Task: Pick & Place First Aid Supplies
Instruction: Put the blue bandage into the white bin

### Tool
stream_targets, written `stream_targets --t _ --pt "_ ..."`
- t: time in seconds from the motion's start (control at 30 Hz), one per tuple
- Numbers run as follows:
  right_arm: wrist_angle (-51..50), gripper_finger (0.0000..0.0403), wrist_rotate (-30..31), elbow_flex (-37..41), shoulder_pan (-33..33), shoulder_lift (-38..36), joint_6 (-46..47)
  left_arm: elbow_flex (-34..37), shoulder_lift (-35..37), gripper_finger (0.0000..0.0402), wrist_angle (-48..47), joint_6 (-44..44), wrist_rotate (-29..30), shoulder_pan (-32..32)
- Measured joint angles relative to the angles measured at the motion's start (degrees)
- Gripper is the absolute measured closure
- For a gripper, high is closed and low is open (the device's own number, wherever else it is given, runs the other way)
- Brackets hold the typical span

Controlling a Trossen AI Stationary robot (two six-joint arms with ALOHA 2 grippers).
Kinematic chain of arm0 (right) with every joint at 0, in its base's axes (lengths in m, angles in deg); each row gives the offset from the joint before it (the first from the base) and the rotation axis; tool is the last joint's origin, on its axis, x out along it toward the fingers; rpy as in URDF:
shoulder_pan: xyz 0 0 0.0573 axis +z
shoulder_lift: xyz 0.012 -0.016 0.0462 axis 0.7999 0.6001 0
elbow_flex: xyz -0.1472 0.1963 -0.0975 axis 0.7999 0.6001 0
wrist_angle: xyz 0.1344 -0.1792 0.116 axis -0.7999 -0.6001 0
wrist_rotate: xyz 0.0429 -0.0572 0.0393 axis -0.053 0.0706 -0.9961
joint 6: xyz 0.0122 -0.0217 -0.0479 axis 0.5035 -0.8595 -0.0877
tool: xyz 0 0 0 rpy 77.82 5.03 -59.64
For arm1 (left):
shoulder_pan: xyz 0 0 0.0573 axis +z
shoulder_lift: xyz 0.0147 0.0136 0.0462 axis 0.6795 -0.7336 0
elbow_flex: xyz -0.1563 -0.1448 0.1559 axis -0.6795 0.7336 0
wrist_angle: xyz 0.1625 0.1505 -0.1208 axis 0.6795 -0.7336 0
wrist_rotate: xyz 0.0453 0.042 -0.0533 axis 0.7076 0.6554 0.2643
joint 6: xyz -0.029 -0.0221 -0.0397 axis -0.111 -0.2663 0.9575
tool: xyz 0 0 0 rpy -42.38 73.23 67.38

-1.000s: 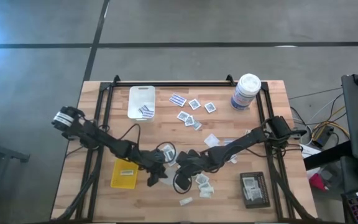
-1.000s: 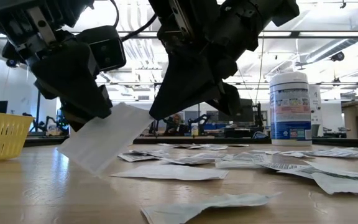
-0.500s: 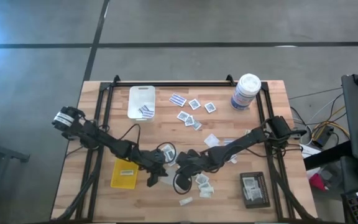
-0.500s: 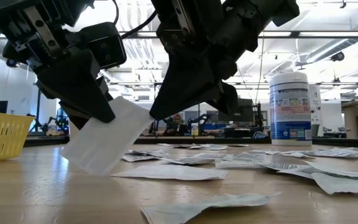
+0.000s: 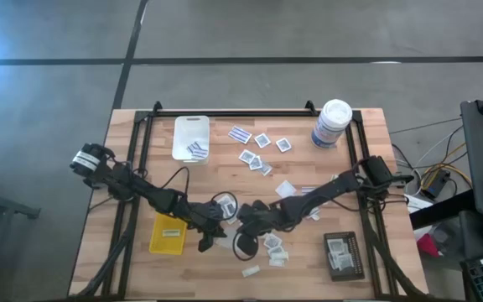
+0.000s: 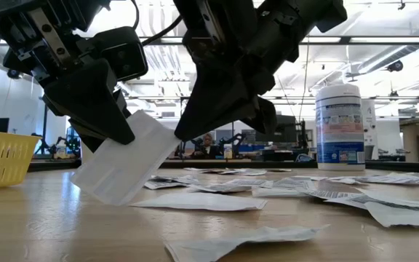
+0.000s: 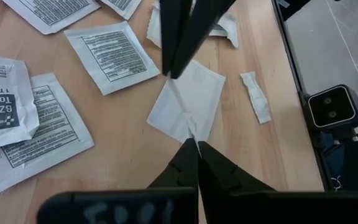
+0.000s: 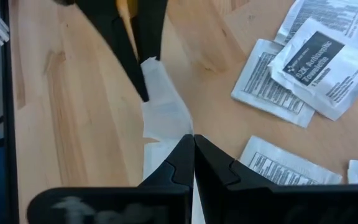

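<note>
A white square packet (image 6: 126,166), one of the first aid supplies, hangs between my two grippers just above the wood. My left gripper (image 7: 194,144) is shut on one corner. My right gripper (image 8: 193,138) is shut on the opposite corner, and in the left wrist view its fingers (image 7: 178,43) reach in from the far side. From above, both grippers (image 5: 215,228) (image 5: 243,220) meet near the table's front middle. More packets (image 5: 258,159) (image 5: 273,249) lie flat on the table. My left gripper pinches the packet's near corner (image 7: 190,127) between its two fingertips. The fingers slant down from the table's left. The packet is tilted, its lower corner (image 6: 117,202) close over the wood. My right gripper pinches the opposite corner (image 8: 174,124) between its two fingertips. The fingers slant down from the table's right. The packet stretches away from them toward the left gripper's fingers (image 8: 135,68).
A yellow tray (image 5: 168,235) stands left of the grippers. A black tray (image 5: 342,254) with packets is at the front right, and a white tray (image 5: 191,137) with packets at the back left. A tall white canister (image 5: 332,124) stands at the back right.
My left gripper has shut on the packet's corner, which my right gripper was holding up. Both arms have kept their places, and the packet stays tilted between them.
</note>
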Motion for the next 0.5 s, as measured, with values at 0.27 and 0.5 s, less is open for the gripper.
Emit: stream_targets --t 0.27,0.5 --pt "-0.12 0.0347 -0.08 0.0 -0.79 0.0 -0.24 0.0 0.01 0.0401 -0.59 0.0 -0.81 0.0" --pt "-3.93 0.03 -3.45 0.0 -1.75 -2.19 -0.41 0.0 0.84 0.0401 -3.38 -0.02 -0.79 0.55"
